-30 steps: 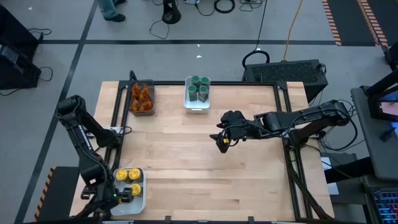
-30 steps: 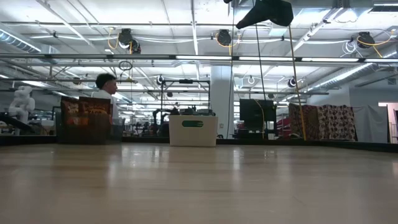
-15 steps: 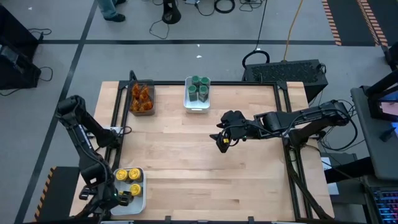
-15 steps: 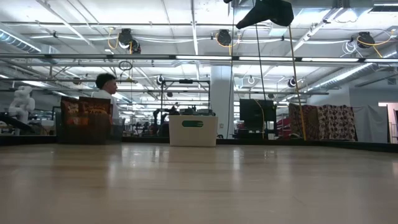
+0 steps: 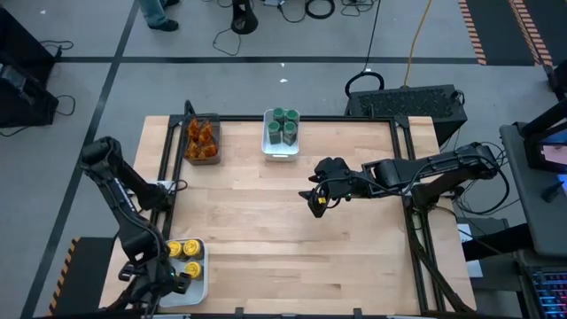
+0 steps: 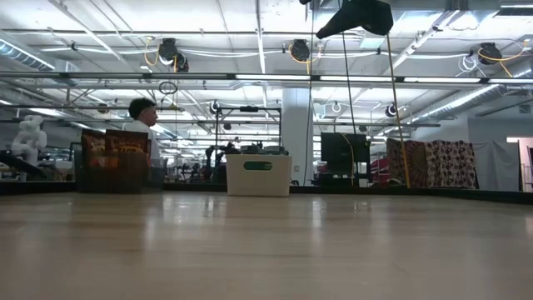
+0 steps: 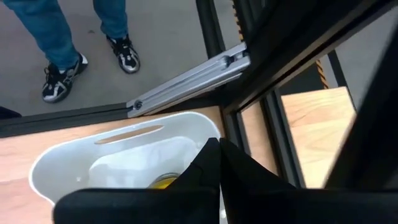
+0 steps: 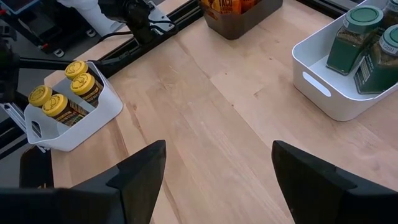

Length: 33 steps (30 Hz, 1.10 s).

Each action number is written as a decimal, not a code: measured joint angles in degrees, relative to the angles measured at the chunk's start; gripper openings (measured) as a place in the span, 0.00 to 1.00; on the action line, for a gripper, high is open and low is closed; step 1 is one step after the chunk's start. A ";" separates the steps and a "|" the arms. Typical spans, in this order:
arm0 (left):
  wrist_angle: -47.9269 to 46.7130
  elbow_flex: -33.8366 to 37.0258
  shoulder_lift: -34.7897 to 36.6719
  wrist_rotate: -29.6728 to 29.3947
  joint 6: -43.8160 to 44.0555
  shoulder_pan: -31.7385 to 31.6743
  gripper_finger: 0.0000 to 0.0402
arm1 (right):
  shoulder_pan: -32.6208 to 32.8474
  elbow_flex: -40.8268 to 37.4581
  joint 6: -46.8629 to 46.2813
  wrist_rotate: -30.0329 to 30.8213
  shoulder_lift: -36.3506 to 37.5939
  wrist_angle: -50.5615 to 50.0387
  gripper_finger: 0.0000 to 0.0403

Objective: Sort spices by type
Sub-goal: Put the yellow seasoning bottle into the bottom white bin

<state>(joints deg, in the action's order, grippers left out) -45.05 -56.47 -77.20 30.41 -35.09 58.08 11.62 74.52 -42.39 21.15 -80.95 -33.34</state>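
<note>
Spices are sitting sorted in three containers. Green-lidded jars point(image 5: 283, 126): small round jars with dark green contents and green caps, standing upright, packed together in a white tray point(image 5: 280, 153) at the far edge of the worktop point(image 5: 283, 248), near its middle. The right wrist view is showing that tray's handle slot facing the table centre.

Yellow-lidded jars point(image 5: 182, 252): small round jars with yellow caps and dark labels, sitting in a second white tray point(image 5: 200, 282) at the near-left corner. Four are showing in the right wrist view; the high view is partly blocked by the arm.

Orange-brown pieces point(image 5: 201, 137) are piled in a dark clear-sided bin point(image 5: 215, 156) at the far edge toward the left corner, just beside the green jar tray but not touching it.

Left gripper point(image 5: 174, 282) is hovering over the yellow jar tray at the near-left corner, fingers point(image 7: 214, 171) pressed together, nothing between them. A yellow lid is peeking out just behind them inside the tray.

Right gripper point(image 5: 318, 202) is hanging over bare wood right of the table centre, fingers point(image 8: 140, 171) spread wide, holding nothing, well apart from all three containers.

A person point(image 6: 140, 118) is showing in the room behind the table; legs and shoes are showing on the floor in the left wrist view.
</note>
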 joint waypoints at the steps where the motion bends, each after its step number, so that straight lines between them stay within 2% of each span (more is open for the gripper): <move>1: 0.27 0.00 -0.31 0.00 -0.31 0.00 0.00 | 0.00 0.00 0.02 0.00 0.00 0.00 0.69; 16: 6.13 -0.02 -4.65 -3.27 -3.35 -0.74 0.00 | 0.00 0.00 -0.29 -0.46 0.00 -2.78 0.69; 33: 1.88 -0.20 -4.84 -8.67 -4.40 -0.74 0.00 | 0.00 0.00 0.67 -0.46 -0.02 -2.84 0.69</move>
<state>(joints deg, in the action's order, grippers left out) -43.16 -56.67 -82.04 21.74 -39.48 57.34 11.62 74.52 -41.72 20.69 -80.96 -36.18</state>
